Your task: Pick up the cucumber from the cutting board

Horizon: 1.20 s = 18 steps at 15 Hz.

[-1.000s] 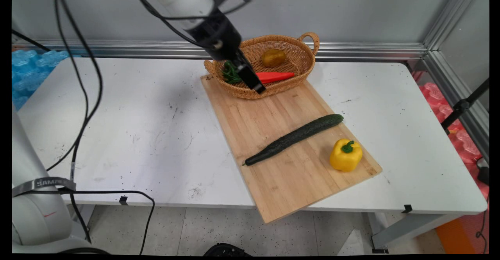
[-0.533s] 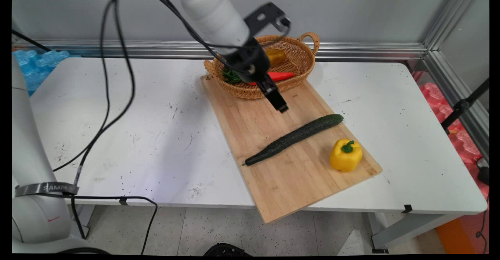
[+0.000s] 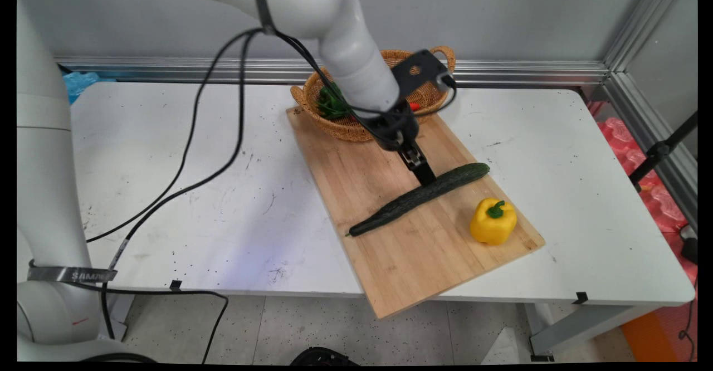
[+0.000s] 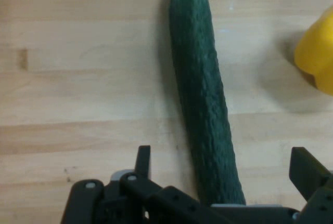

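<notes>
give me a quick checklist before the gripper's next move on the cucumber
1. Fingers open: ok.
2. Cucumber lined up between the fingers: ok, though nearer one finger than the other.
3. Gripper down at the cucumber: not yet; still above it.
4. Cucumber flat on the board: ok.
5. Pepper apart from the fingers: ok.
6. Basket behind the gripper, not touching: ok.

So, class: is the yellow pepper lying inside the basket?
No: the pepper sits on the cutting board near the cucumber, well apart from the basket.
</notes>
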Each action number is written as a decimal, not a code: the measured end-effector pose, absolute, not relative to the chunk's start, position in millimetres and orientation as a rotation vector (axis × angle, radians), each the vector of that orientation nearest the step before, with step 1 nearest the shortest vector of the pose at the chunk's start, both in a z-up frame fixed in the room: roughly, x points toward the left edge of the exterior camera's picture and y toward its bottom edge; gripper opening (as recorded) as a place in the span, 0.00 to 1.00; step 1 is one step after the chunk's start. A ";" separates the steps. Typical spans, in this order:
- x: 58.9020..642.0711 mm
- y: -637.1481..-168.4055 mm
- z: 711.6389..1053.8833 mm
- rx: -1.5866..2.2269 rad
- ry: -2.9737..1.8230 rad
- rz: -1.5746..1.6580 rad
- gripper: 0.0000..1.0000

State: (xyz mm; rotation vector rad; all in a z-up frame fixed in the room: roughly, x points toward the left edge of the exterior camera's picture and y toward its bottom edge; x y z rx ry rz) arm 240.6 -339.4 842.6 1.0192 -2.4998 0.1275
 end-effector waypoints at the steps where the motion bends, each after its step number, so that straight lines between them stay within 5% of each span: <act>1: 235.3 -340.3 836.9 1.025 -2.506 0.129 1.00; 18: 190.0 -340.8 791.2 1.112 -2.581 0.161 1.00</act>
